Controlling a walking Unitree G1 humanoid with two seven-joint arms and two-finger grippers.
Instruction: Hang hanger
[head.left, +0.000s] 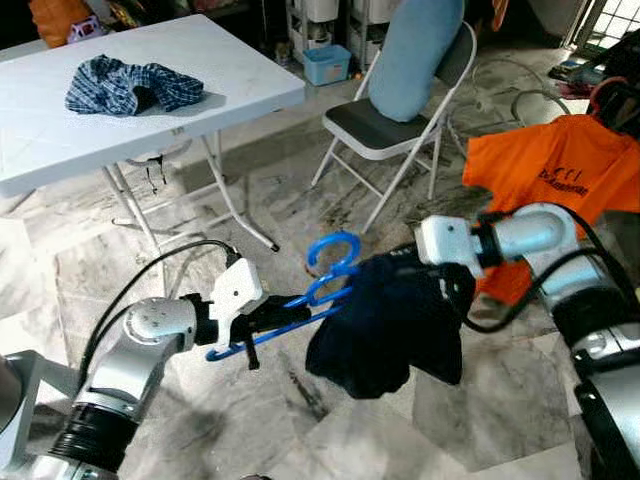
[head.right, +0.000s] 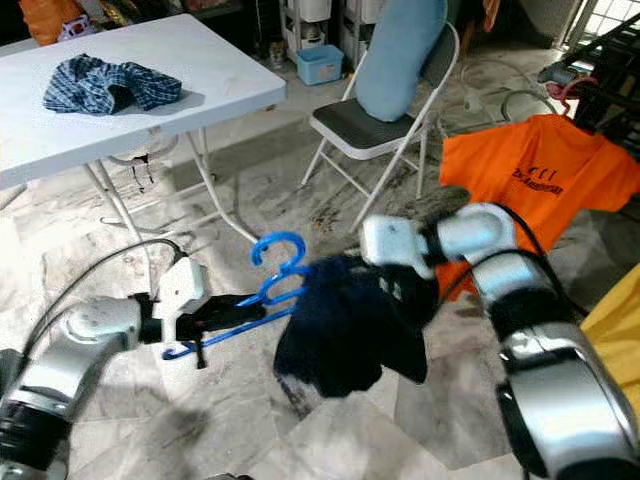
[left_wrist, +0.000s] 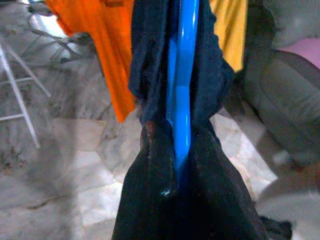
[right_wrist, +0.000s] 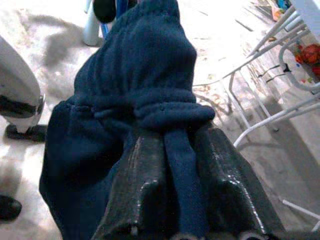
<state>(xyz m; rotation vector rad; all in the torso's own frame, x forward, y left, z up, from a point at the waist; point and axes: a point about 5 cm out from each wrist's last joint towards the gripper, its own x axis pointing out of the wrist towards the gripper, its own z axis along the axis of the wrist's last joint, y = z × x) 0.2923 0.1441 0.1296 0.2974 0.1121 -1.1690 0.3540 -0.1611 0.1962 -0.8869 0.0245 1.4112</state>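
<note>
A blue plastic hanger (head.left: 322, 285) is held level above the marble floor, its hook curling upward. My left gripper (head.left: 262, 318) is shut on the hanger's bar at its left end. A dark navy garment (head.left: 390, 325) hangs bunched over the hanger's right end. My right gripper (right_wrist: 172, 200) is shut on a fold of that navy garment (right_wrist: 145, 100), just right of the hook. In the left wrist view the blue hanger (left_wrist: 181, 85) runs straight between dark cloth on both sides.
An orange shirt (head.left: 560, 175) hangs at the right on a rack. A folding chair (head.left: 385, 125) with a blue cushion stands behind. A white folding table (head.left: 230, 70) at the left bears a plaid cloth (head.left: 130, 85). Yellow fabric (head.right: 615, 330) shows far right.
</note>
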